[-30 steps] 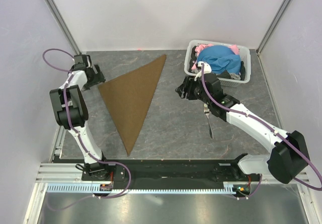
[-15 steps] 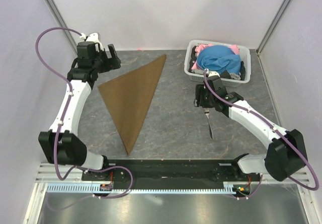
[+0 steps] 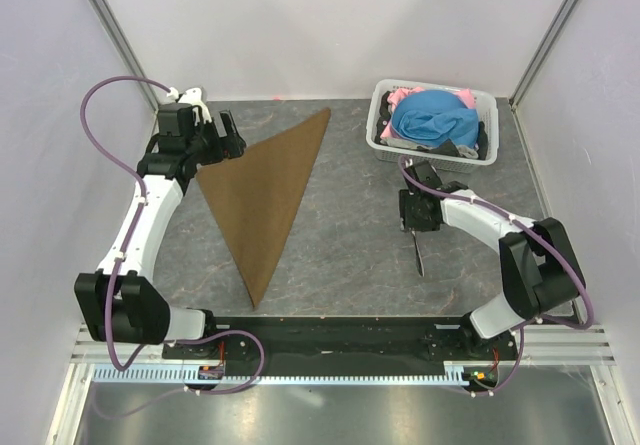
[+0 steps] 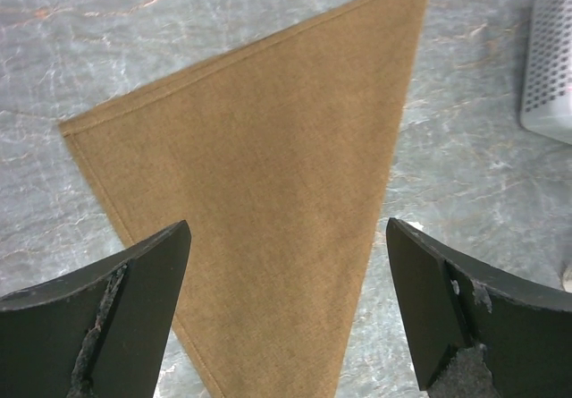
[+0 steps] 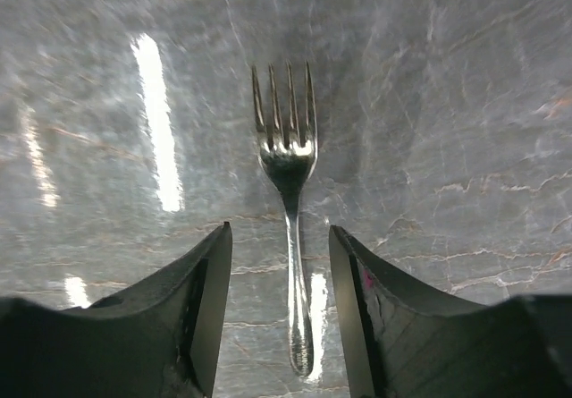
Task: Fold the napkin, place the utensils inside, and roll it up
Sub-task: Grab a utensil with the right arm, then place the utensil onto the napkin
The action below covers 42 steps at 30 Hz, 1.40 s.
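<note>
Right pincer [image 5: 279, 237] newly lowered over fork [image 5: 286, 156] — handle between its half-open jaws, ungripped. Left pincer [image 4: 288, 228] wide, triangular folded napkin [image 4: 268, 174] below it. Fold done — fork pickup next.

There is one brown napkin [image 3: 262, 200], one silver fork [image 5: 290, 237] with four tines, and one white basket [image 3: 488, 130]. The basket holds one blue cloth [image 3: 432, 117], what looks like one pink cloth [image 3: 405, 95] showing in two places, and some dark pieces [image 3: 465, 150] too bunched to count. Two robot arms are in view, the left arm [image 3: 145, 225] and the right arm [image 3: 480, 225].
</note>
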Tool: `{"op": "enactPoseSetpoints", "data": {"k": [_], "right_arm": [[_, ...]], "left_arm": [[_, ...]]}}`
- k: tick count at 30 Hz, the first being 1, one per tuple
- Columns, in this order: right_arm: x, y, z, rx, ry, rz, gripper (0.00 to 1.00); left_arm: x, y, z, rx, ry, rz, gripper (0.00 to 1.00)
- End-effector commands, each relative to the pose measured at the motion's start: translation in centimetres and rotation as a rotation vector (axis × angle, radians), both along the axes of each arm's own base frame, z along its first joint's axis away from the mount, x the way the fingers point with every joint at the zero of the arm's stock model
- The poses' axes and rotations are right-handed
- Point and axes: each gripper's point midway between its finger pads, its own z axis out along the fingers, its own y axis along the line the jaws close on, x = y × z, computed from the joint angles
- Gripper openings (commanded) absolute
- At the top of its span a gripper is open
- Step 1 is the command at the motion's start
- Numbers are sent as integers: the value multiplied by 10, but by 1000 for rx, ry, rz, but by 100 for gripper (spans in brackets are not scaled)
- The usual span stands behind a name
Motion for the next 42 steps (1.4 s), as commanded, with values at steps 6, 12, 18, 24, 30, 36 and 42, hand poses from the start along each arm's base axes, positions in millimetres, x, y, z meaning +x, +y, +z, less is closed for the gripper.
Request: {"op": "enactPoseSetpoints", "data": {"k": [6, 12, 18, 24, 30, 36, 42], "right_arm": [[-19, -10, -26, -43, 86, 15, 50], [-22, -13, -42, -53, 116, 12, 28], [-27, -9, -54, -34, 162, 41, 2], [-26, 14, -39, 88, 151, 78, 0], [-16, 54, 8, 315, 59, 43, 0], [-6, 75, 39, 392, -24, 10, 0], [0, 122, 45, 453, -43, 67, 0]], "left_arm": [[1, -12, 28, -30, -90, -63, 97], [0, -13, 30, -36, -94, -67, 97], [-1, -12, 33, -33, -102, -61, 97], [-1, -11, 35, -31, -108, -58, 97], [-1, -12, 35, -40, -107, -61, 97], [-2, -14, 35, -48, -107, -67, 97], [-2, -16, 36, -58, -106, -74, 97]]}}
